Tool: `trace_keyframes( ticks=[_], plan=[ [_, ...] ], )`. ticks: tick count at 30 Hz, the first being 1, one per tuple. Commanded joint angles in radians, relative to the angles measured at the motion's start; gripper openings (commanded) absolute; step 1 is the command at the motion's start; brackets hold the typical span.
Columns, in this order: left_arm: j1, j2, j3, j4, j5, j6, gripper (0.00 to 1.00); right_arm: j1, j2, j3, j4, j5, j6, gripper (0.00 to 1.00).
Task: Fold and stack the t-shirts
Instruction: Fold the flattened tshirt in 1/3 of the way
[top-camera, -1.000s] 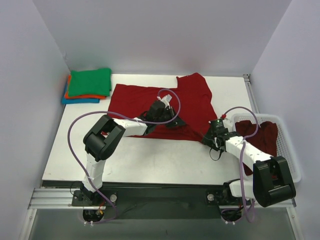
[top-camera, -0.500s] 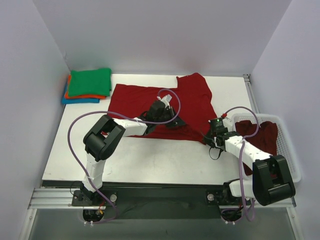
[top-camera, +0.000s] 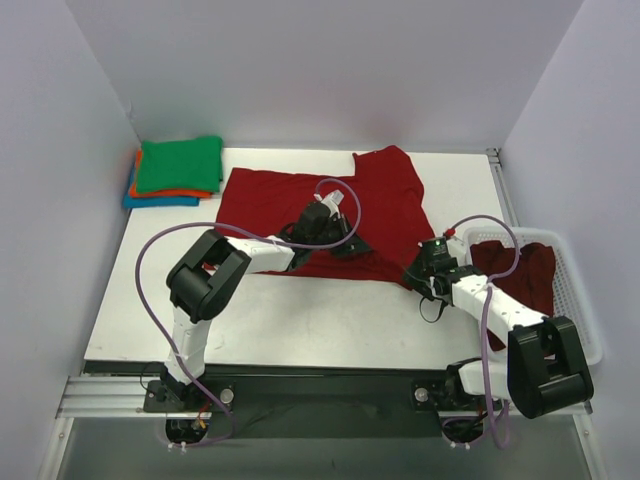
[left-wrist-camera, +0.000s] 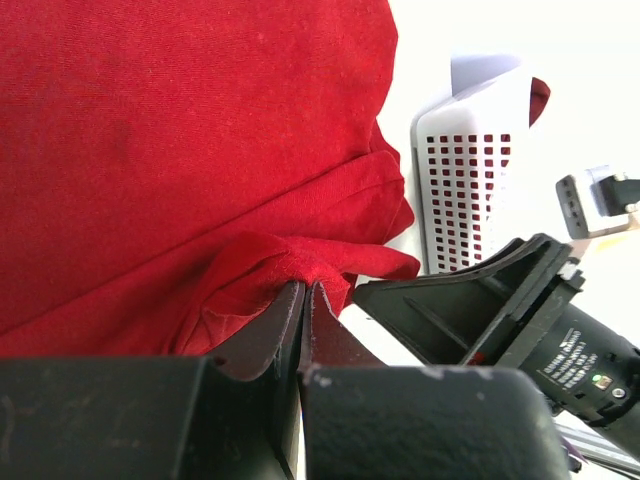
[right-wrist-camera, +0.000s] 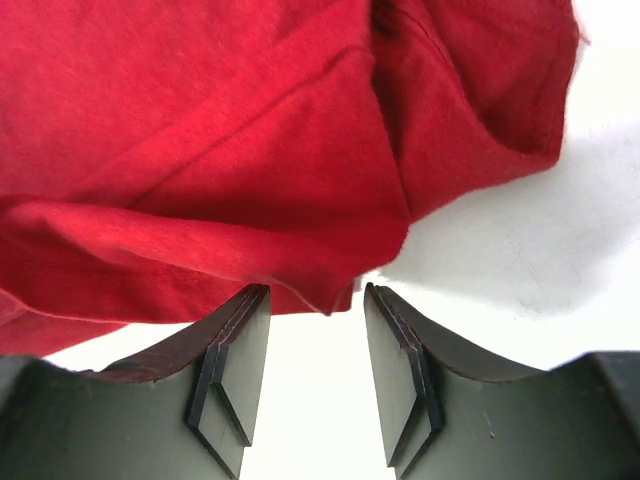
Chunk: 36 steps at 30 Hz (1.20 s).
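Note:
A dark red t-shirt (top-camera: 300, 200) lies partly spread on the white table, its right part doubled over. My left gripper (top-camera: 352, 243) is shut on a pinched fold of this shirt (left-wrist-camera: 300, 270) near its lower edge. My right gripper (top-camera: 412, 274) is open at the shirt's lower right corner; in the right wrist view the corner's hem (right-wrist-camera: 330, 290) hangs between the two fingers (right-wrist-camera: 240, 330), untouched. Folded green (top-camera: 180, 163), orange (top-camera: 170, 191) and blue (top-camera: 150, 202) t-shirts are stacked at the back left. Another dark red shirt (top-camera: 525, 275) lies in the basket.
A white slotted basket (top-camera: 580, 320) stands at the table's right edge, also in the left wrist view (left-wrist-camera: 465, 170). Grey walls close in the back and sides. Purple cables loop over both arms.
My right gripper has shifted slightly left toward the shirt's lower right corner. The left gripper and the shirt have barely moved.

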Motion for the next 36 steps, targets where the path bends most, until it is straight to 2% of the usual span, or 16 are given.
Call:
trace_keyframes(
  ticks=[1,2,8,13,22,29,36],
  plan=[
    [0.004,-0.029,0.001,0.018,0.016,0.013,0.00,0.008,-0.004,-0.021,-0.012,0.002,0.003,0.42],
    [0.005,-0.027,0.004,0.018,0.017,0.013,0.00,0.013,0.002,-0.021,-0.011,0.007,0.009,0.38],
    [0.005,-0.024,0.010,0.015,0.017,0.012,0.00,0.039,0.031,-0.023,0.004,0.024,0.024,0.37],
    [0.005,-0.021,0.009,0.017,0.017,0.013,0.00,0.039,0.042,-0.018,0.006,0.037,0.026,0.29],
    [0.007,-0.028,0.010,0.017,0.023,0.016,0.00,0.036,-0.007,0.041,-0.064,0.068,-0.005,0.01],
    [0.010,-0.027,0.030,0.018,0.028,0.015,0.00,0.033,-0.043,0.149,-0.137,0.066,-0.039,0.00],
    [0.030,-0.005,0.082,0.003,0.031,0.006,0.00,0.009,0.046,0.290,-0.160,0.065,-0.088,0.00]
  ],
)
